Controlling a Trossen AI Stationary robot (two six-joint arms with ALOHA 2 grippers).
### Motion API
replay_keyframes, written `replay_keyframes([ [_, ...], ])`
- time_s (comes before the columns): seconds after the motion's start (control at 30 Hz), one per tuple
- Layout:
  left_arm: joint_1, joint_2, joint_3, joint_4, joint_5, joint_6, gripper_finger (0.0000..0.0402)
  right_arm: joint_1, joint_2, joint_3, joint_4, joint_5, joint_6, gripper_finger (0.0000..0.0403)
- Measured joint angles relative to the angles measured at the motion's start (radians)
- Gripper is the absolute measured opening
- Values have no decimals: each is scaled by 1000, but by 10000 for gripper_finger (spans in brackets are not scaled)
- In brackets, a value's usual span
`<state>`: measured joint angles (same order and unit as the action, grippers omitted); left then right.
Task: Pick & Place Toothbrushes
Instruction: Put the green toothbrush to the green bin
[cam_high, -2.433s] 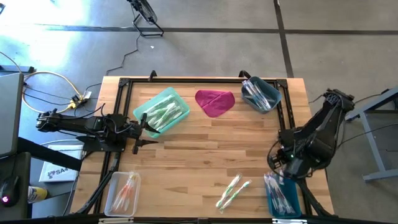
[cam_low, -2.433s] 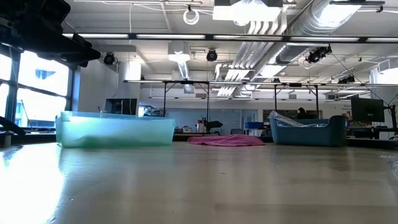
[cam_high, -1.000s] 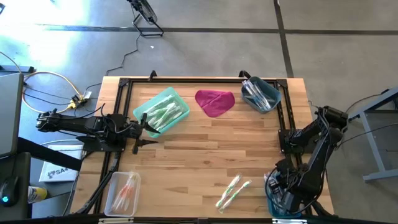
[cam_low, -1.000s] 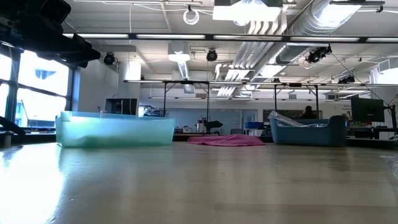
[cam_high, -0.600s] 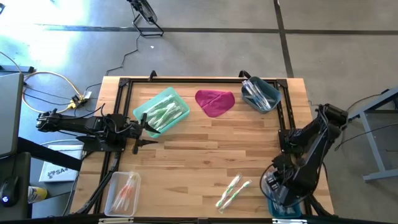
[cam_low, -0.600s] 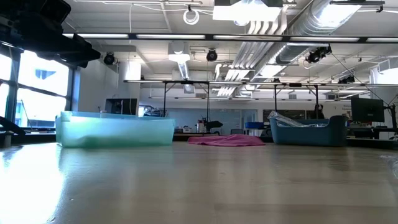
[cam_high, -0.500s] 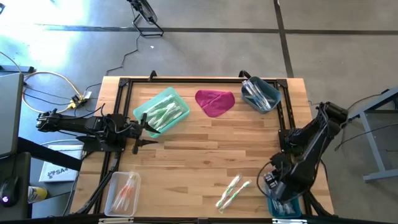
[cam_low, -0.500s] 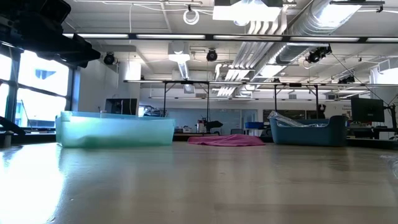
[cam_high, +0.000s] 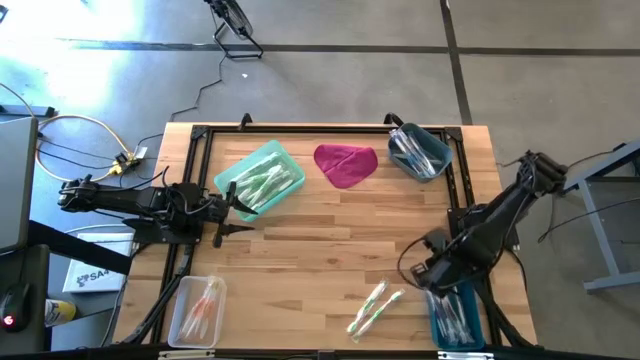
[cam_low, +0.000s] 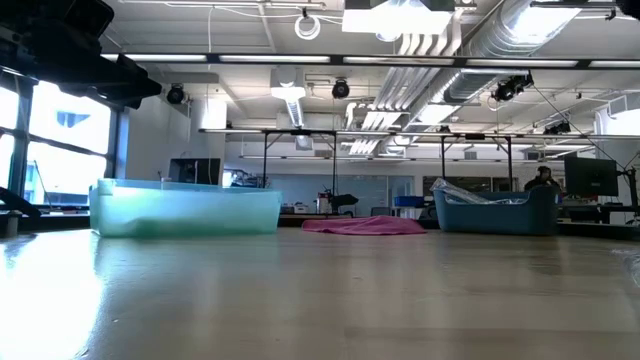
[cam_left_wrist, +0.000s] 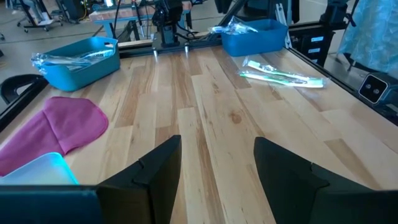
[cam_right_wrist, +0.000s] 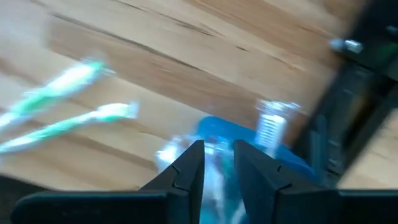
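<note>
We see the wooden tabletop (cam_high: 320, 250) filling the centre of the high view. Our left gripper (cam_high: 222, 213) waits at mid-left beside the teal bin (cam_high: 260, 178), fingers (cam_left_wrist: 155, 177) half open. Our right gripper (cam_high: 425, 270) hangs at lower right over the blue bin (cam_high: 458, 320), fingers (cam_right_wrist: 186, 168) narrow; whether they hold anything we cannot tell. Two green toothbrushes (cam_high: 373, 307) lie bottom centre.

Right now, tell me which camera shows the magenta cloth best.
The high view: it shows the whole magenta cloth, flat on the table's far side between the teal bin and the blue bin. The left wrist view shows most of it; the low view only a thin edge-on strip; the right wrist view nothing.
</note>
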<state>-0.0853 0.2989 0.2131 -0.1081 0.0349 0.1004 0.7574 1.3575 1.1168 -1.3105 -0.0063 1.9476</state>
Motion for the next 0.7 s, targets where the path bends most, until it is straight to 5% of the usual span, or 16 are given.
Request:
replay_keyframes([
  [0.33, 0, 0, 0, 0, -1, 35, 196, -155, -29, 0, 289, 187, -283, 70],
  [0.7, 0, 0, 0, 0, -1, 34, 196, -238, -29, 0, 653, 401, -765, 70],
])
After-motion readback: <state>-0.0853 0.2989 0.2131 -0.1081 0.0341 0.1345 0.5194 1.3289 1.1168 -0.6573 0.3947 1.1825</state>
